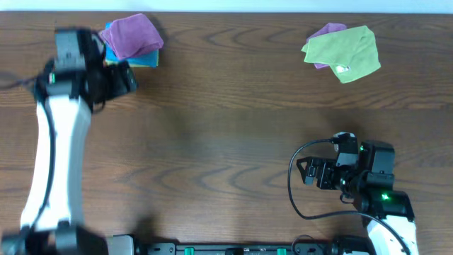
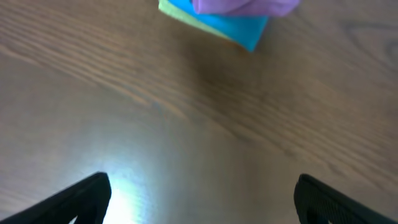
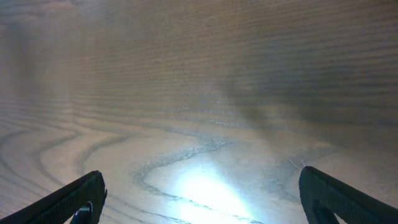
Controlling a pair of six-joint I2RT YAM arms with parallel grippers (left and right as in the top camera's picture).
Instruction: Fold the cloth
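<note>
Left gripper (image 2: 202,184) seen open, empty, beside folded stack (image 1: 131,39), well left of green cloth (image 1: 342,51). Right gripper (image 3: 200,176) likewise spread, empty, on near side of green cloth, judged nearer. Green cloth laid rumpled over purple cloth (image 1: 324,31); long axis unclear.

The left tool (image 2: 203,190), fingers spread, faces stacked cloths (image 2: 231,20) on table (image 2: 186,124).

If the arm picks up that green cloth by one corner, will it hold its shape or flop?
Probably flop: the green cloth lies rumpled with soft, uneven edges, so it should drape and hang. It looks thin, so likely light. It rests partly on a purple cloth, which may drag along if pushed.
</note>
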